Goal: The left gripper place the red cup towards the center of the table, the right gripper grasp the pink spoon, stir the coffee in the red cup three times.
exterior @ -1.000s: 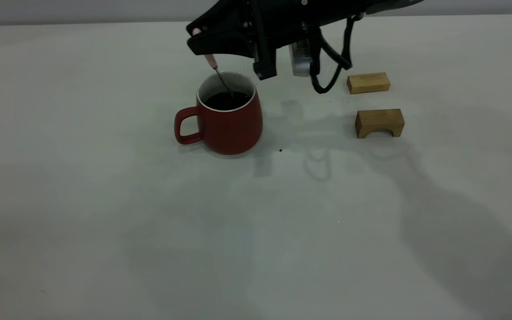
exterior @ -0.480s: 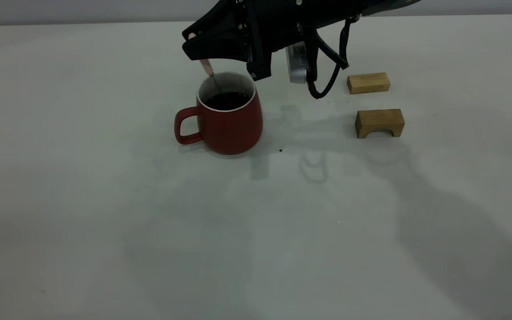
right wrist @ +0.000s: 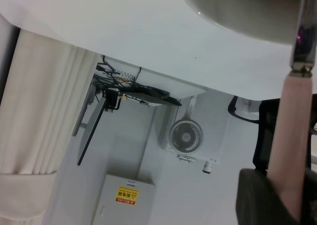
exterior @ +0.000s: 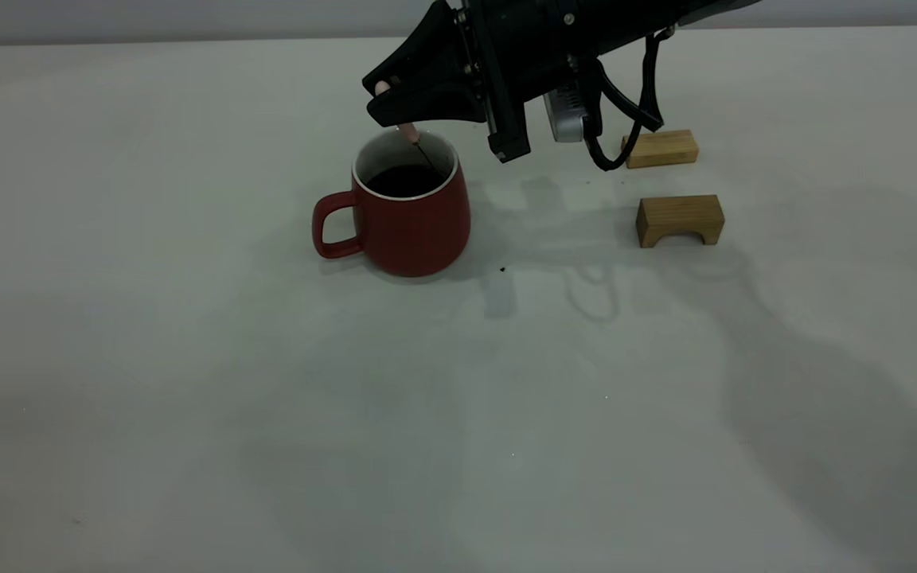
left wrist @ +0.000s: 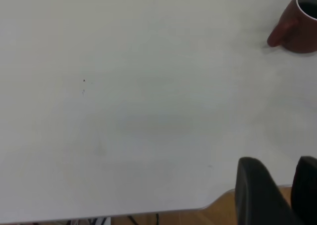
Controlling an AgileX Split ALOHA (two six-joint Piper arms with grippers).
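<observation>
The right gripper (exterior: 395, 99) has its jaws clenched on the pink spoon (exterior: 407, 132), whose metal end dips into the coffee (exterior: 404, 181) in the red cup (exterior: 411, 211), near the middle of the tabletop (exterior: 188, 382). The left gripper (left wrist: 277, 193) hangs released over the tabletop's edge, well apart. A wide sweep could knock the rim and slop coffee.
</observation>
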